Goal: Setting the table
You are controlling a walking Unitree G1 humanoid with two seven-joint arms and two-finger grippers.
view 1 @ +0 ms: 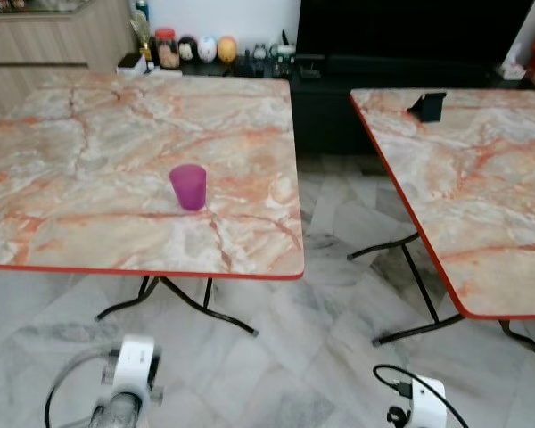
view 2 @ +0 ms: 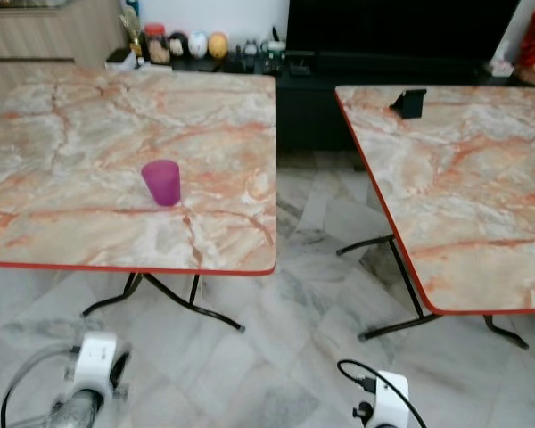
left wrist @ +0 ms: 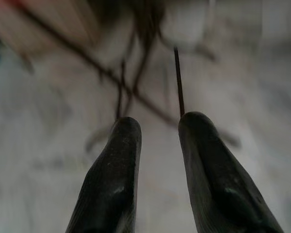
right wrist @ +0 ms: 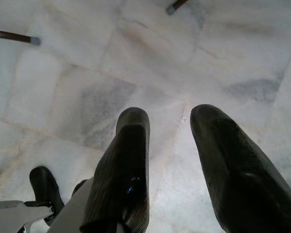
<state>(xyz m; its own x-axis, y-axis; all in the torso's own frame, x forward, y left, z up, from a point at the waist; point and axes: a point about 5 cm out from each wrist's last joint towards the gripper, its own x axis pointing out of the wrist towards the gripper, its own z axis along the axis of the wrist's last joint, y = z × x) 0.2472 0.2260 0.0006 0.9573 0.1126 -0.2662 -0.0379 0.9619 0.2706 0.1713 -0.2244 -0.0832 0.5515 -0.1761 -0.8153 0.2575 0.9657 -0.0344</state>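
I am seeing the left gripper hanging low over the pale marble floor tiles, its two black fingers spread with a gap and holding nothing, the blurred black table legs lying beyond them. The right gripper is hanging idle over the same floor, fingers likewise parted and empty. Farther out, the translucent purple plastic cup is standing upright near the middle of the left red-edged marble-patterned folding table. A second matching table is standing to the right, well apart, carrying a small black stand near its far edge
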